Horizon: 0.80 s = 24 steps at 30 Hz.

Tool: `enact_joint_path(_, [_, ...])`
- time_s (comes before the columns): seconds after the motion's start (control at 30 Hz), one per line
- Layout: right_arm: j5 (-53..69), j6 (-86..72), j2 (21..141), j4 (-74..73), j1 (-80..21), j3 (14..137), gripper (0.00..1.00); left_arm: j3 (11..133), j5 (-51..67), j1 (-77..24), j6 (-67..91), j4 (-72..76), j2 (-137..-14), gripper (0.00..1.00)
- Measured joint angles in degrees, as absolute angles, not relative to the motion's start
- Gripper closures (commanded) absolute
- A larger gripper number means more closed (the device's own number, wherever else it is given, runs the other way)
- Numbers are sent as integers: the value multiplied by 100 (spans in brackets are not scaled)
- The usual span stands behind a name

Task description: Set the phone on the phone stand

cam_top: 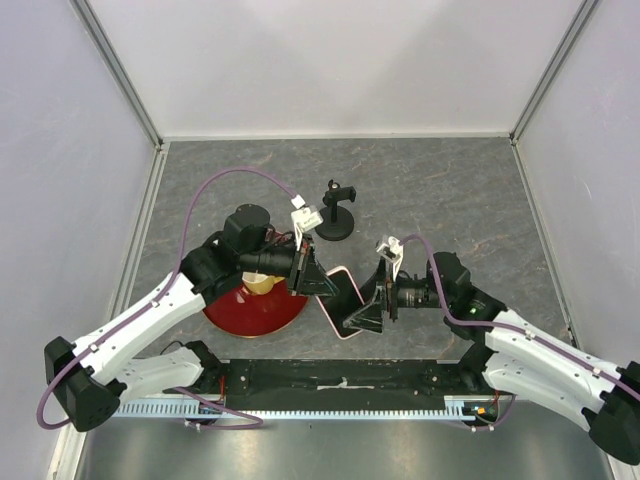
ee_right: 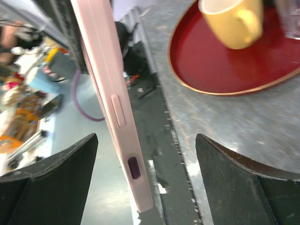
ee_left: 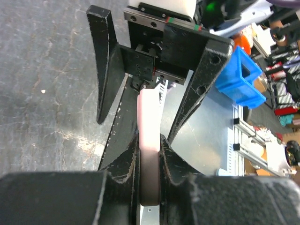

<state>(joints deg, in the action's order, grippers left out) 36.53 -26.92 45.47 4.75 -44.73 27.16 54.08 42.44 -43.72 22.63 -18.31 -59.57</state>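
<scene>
Left gripper [ee_left: 150,159] clamps the phone [ee_left: 150,112] across its faces, on edge, between the arms. Right gripper [ee_right: 149,176] stands spread, fingers [ee_right: 243,178] flanking the phone, no contact. Judged a handover: right should close squarely and low before left lets go. Phone stand [cam_top: 335,214] stands farther back, upright, well apart.

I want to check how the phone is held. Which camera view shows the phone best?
The right wrist view: the phone crosses it edge-on, with its pink side and buttons clear. The left wrist view shows only a short pink edge pinched by the left gripper. In the top view it is partly covered.
</scene>
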Motion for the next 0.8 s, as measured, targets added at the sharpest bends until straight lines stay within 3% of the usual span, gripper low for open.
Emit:
enact_joint_path(0.17, [4451, -3389, 4856, 1717, -4477, 2477, 30, 5323, 4689, -4372, 2132, -1826, -5929, 98])
enact_joint_path(0.27, [4674, -3664, 4936, 2244, -4519, 2451, 54, 5304, 4816, -4372, 2134, -1754, -5929, 98])
enact_joint_path(0.37, [4737, -3881, 4954, 2703, -4611, 2399, 68, 5293, 4866, -4372, 2178, -1559, -5929, 98])
enact_joint_path(0.4, [4729, -3929, 4965, 2827, -4648, 2377, 79, 5277, 4882, -4372, 2222, -1461, -5929, 98])
enact_joint_path(0.5, [4665, -4053, 5050, 3103, -4709, 2314, 100, 5242, 4978, -4372, 2447, -1262, -5929, 98])
enact_joint_path(0.57, [4628, -4069, 5076, 3208, -4716, 2285, 100, 5240, 4971, -4370, 2578, -1245, -5929, 84])
enact_joint_path(0.6, [4567, -4077, 5081, 3258, -4720, 2261, 100, 5240, 4967, -4362, 2646, -1238, -5929, 65])
enact_joint_path(0.67, [4434, -4125, 5048, 3391, -4755, 2185, 100, 5240, 4932, -4362, 2738, -1203, -5929, 49])
enact_joint_path(0.7, [4338, -4134, 5011, 3446, -4775, 2132, 100, 5240, 4934, -4362, 2792, -1153, -5931, 35])
enact_joint_path(0.8, [4075, -4272, 4871, 3708, -4805, 1785, 100, 5236, 4904, -4362, 3100, -906, -5881, 28])
